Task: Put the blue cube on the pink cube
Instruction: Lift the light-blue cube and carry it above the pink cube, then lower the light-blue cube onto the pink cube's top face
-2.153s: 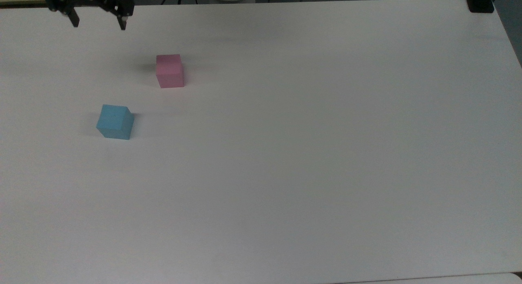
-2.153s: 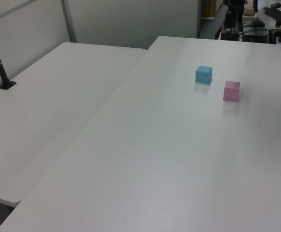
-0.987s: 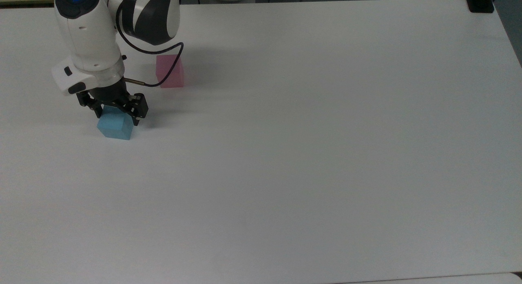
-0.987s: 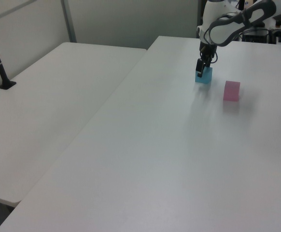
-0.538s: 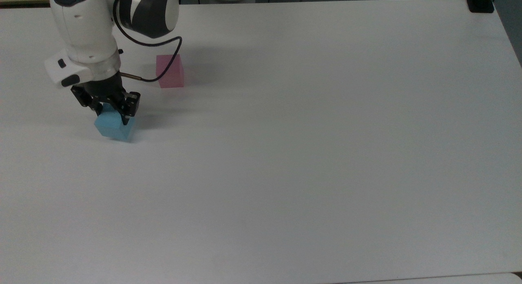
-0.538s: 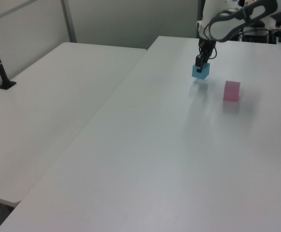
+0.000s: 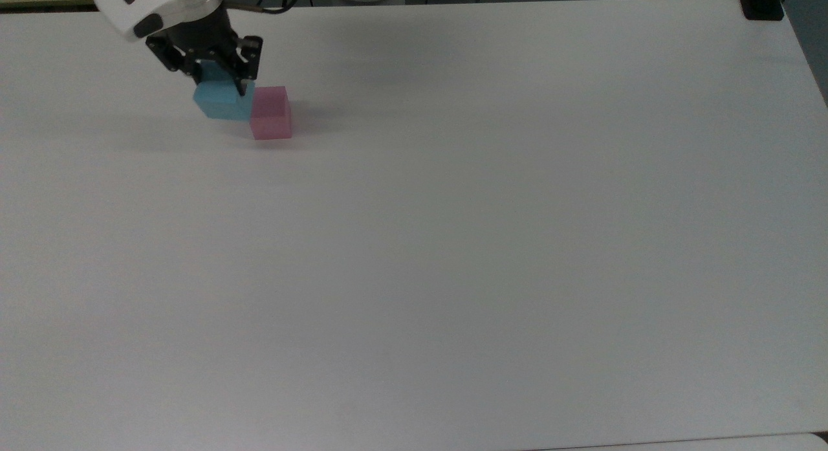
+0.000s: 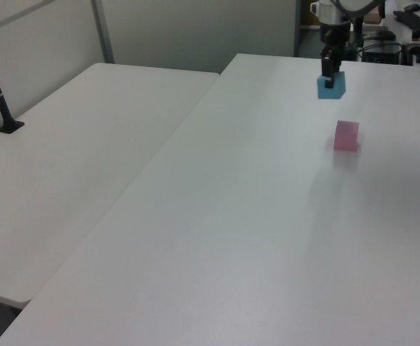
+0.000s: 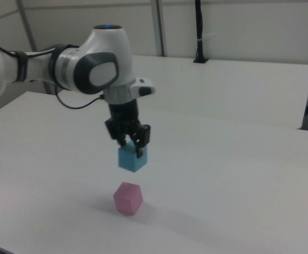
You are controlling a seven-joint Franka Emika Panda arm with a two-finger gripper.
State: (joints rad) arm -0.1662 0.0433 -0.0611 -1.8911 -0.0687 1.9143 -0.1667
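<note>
Risk of a missed stack, with the cube held aloft and not yet squared over its target.

The black two-finger pincer (image 9: 131,147) is clamped on the small sky-blue matte cube (image 9: 132,158), holding it in the air above the white desk (image 7: 491,231). The small pastel pink matte cube (image 9: 128,198) sits on the desk below it, with a clear gap between them in the right view. In the top view the blue cube (image 7: 222,100) appears offset toward the top view's left of the pink cube (image 7: 270,112). Lowering from here without centring would likely land it on an edge, so it tips off or nudges the pink cube aside; letting go too high could make it bounce.
</note>
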